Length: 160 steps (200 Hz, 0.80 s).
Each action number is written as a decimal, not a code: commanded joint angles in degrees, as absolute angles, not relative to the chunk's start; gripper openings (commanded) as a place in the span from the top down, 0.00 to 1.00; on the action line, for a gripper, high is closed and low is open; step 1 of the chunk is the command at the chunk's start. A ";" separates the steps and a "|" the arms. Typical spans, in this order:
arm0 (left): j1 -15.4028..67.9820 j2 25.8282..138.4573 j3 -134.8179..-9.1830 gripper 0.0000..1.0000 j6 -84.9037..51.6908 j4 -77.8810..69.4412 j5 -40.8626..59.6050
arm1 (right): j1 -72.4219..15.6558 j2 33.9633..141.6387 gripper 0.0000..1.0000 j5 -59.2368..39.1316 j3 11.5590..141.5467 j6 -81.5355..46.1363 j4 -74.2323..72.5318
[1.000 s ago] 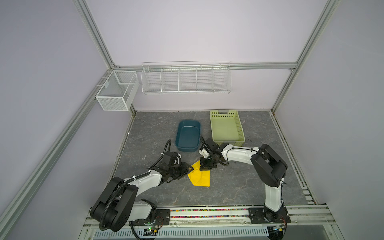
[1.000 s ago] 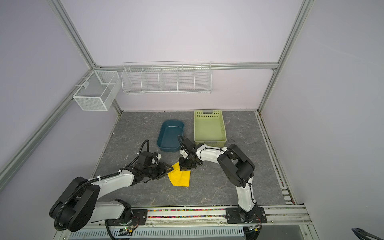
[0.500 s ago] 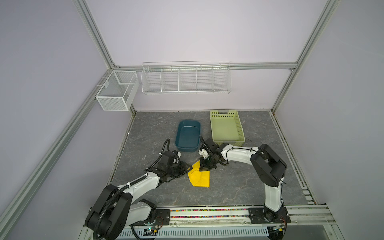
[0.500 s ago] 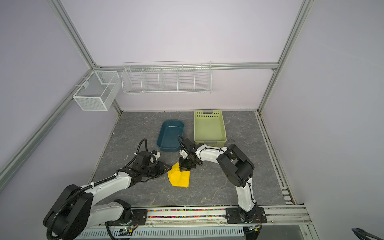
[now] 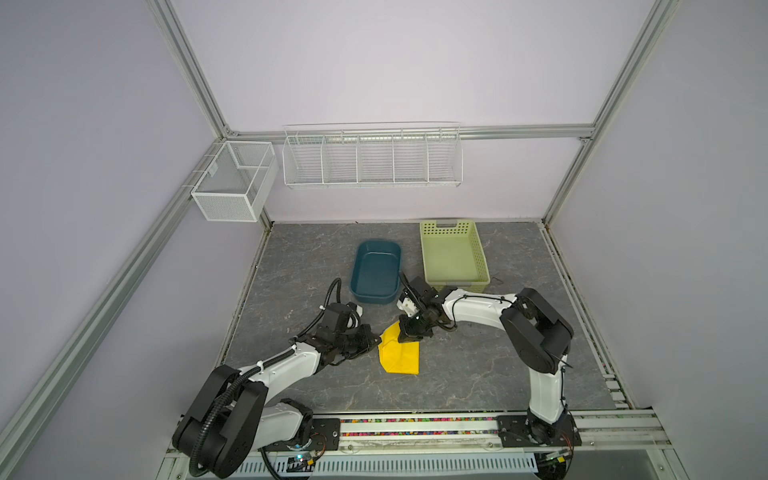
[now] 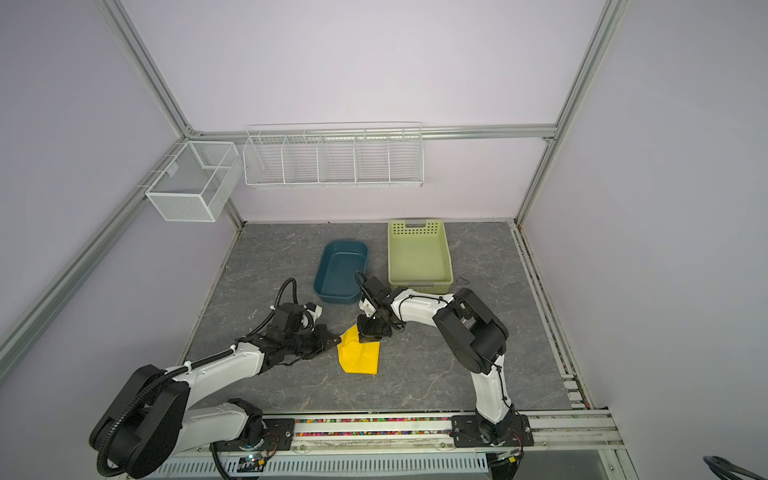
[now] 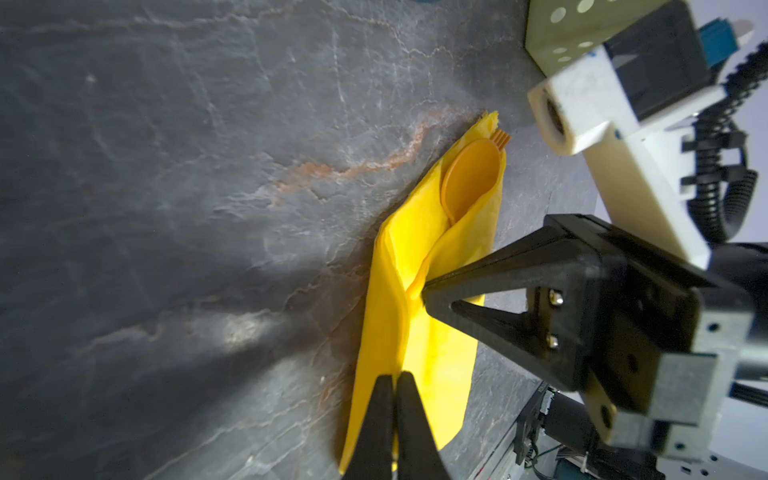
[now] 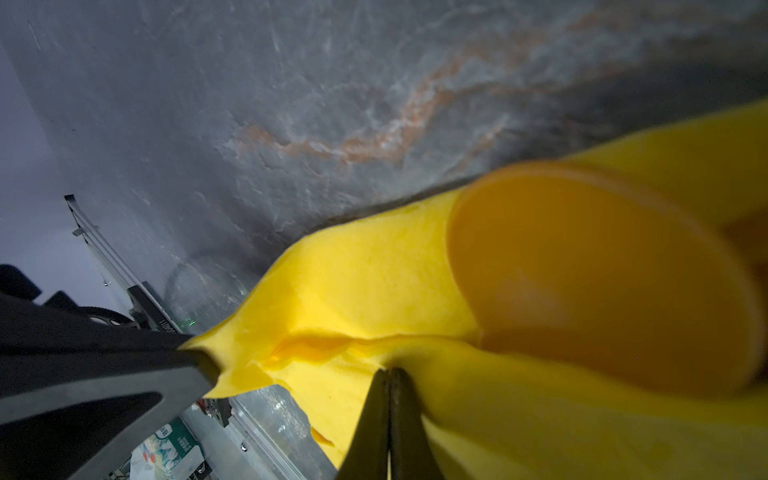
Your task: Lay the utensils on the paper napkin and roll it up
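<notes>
The yellow paper napkin (image 5: 400,354) (image 6: 360,355) lies folded over the utensils on the grey tabletop. An orange spoon bowl (image 7: 469,183) (image 8: 602,274) and fork tines (image 7: 501,138) stick out of the fold's open end; the rest of the utensils is hidden inside. My left gripper (image 5: 377,341) (image 6: 336,342) (image 7: 393,376) is shut on the napkin's left edge. My right gripper (image 5: 409,335) (image 6: 370,335) (image 8: 390,372) is shut on the top layer of the fold near the far end. Each wrist view shows the other gripper's tip pinching the paper.
A dark blue tub (image 5: 376,270) and a pale green perforated basket (image 5: 453,257) stand just behind the napkin. White wire baskets (image 5: 372,158) hang on the back and left walls. The arm rail (image 5: 415,428) runs along the front edge.
My left gripper's jaws have closed onto the napkin's left edge. The right gripper has stayed shut in the same place on the fold.
</notes>
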<state>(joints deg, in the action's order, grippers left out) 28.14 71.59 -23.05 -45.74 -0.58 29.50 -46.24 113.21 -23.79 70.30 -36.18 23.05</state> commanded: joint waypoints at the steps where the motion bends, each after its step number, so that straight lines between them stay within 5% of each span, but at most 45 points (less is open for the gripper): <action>1: 28.25 72.21 -24.51 0.95 -47.95 -4.19 32.18 | -46.93 115.42 0.93 -22.90 70.22 -35.95 25.22; 65: 28.67 68.94 -27.55 0.99 -46.29 10.24 20.39 | -47.26 112.35 0.93 -22.74 71.43 -35.69 26.43; 160: 28.65 74.04 -27.78 0.98 -46.05 11.32 20.35 | -48.12 110.58 0.93 -22.83 72.46 -35.73 27.57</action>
<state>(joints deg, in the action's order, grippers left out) 28.51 73.30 -26.59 -46.65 10.22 21.85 -47.35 113.12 -23.31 71.35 -36.16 25.67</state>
